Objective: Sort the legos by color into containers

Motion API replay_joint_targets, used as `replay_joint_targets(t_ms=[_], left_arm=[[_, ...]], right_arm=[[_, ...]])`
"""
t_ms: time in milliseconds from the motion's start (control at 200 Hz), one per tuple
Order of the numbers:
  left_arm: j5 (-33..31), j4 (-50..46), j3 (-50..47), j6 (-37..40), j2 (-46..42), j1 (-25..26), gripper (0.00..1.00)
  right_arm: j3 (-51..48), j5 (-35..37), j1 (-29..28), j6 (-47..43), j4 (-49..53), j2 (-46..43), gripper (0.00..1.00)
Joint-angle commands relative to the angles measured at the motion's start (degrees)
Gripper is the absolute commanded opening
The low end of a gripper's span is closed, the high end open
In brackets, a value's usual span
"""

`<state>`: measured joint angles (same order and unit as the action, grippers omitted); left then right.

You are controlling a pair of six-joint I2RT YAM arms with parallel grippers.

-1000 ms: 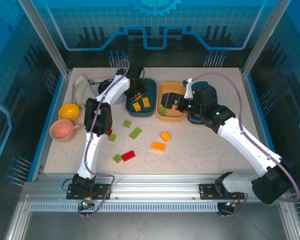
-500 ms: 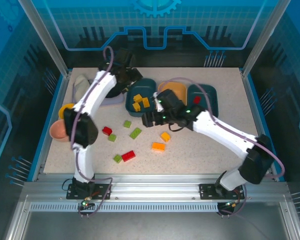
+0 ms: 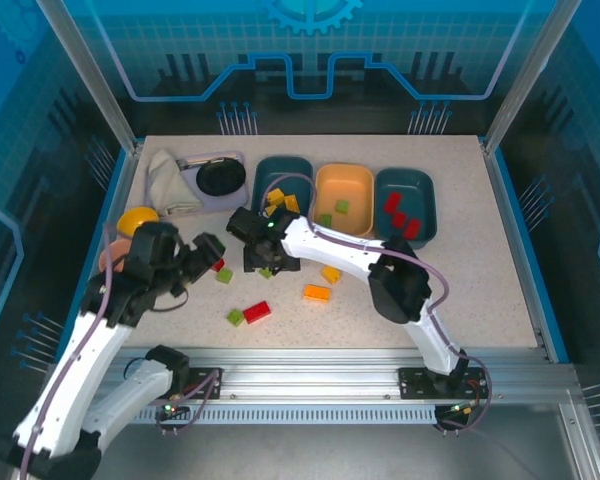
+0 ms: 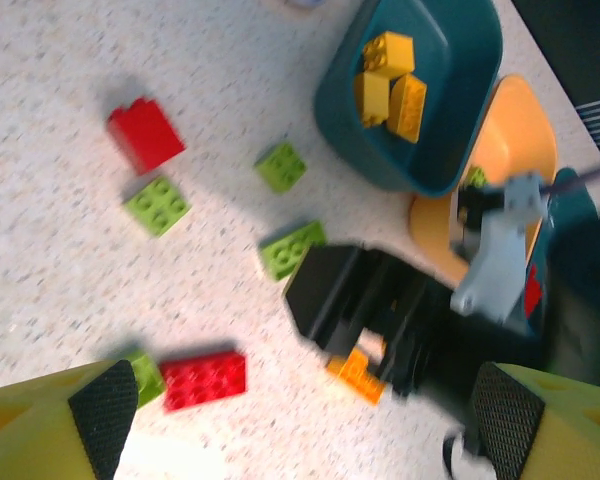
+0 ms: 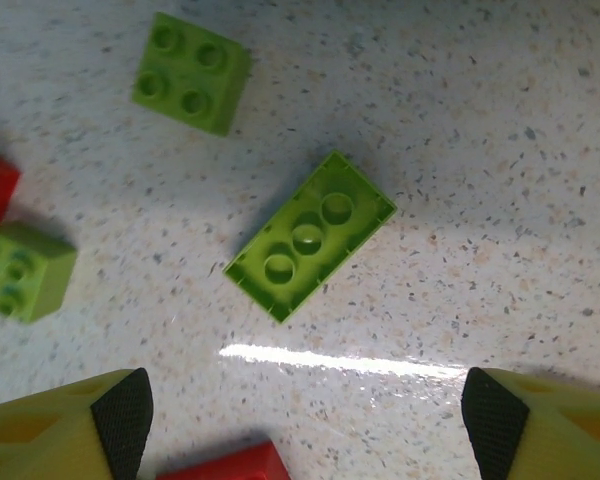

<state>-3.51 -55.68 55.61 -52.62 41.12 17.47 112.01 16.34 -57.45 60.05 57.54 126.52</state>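
Loose legos lie mid-table: two red ones (image 3: 257, 311), four green ones (image 3: 236, 317) and two orange ones (image 3: 317, 293). The left teal container (image 3: 298, 172) holds yellow bricks, the orange container (image 3: 320, 205) green ones, and the right teal container (image 3: 425, 200) red ones. My right gripper (image 3: 265, 260) hangs open just above an upturned green oblong brick (image 5: 310, 235), which lies ahead of its fingertips (image 5: 120, 410), untouched. My left gripper (image 3: 208, 250) is open and empty at the left, near a red brick (image 4: 145, 133) and a green square (image 4: 157, 205). Its view is blurred.
A lavender tray with a black bowl (image 3: 220, 178) and a grey cloth (image 3: 168, 180) sit at the back left. A yellow bowl (image 3: 137, 220) lies by the left edge. The right arm (image 3: 340, 250) stretches across the table's middle. Open tabletop lies at the right.
The left arm pulled back from the yellow-brick tray to the near left and its jaws spread wider. The right arm swung from the orange tray leftwards, down over the loose green bricks.
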Motion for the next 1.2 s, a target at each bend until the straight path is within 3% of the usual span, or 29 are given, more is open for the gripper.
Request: replay_joint_targets(t_ms=[0, 390, 535, 720, 885, 1005, 1195], left_arm=[[1.5, -6.0, -1.3, -1.3, -6.7, 0.1, 0.91], [4.2, -11.4, 2.5, 1.9, -11.0, 0.1, 0.91], [4.9, -12.3, 3.1, 2.5, -11.0, 0.1, 0.91], [5.7, -11.9, 3.1, 2.8, -11.1, 0.1, 0.91], [7.6, -10.0, 1.8, 3.0, -10.9, 0.1, 0.9], [9.5, -7.8, 0.6, 2.7, -10.6, 0.1, 0.9], [14.8, -0.4, 0.6, 3.4, -5.0, 0.1, 0.89]], right_arm=[[6.5, 3.7, -0.3, 10.2, 8.3, 5.2, 0.84], [14.1, 4.4, 0.9, 15.3, 9.2, 15.7, 0.79], [12.3, 3.8, 1.2, 14.6, 5.2, 16.3, 0.68], [10.2, 2.8, 1.5, 13.1, 2.9, 16.4, 0.41], [2.7, 2.6, 1.8, 10.9, -2.1, 11.9, 0.24], [-1.4, 3.6, 1.7, 8.7, -3.2, 7.1, 0.22], [-9.7, 8.7, 2.8, 2.8, -3.3, -9.0, 0.23]])
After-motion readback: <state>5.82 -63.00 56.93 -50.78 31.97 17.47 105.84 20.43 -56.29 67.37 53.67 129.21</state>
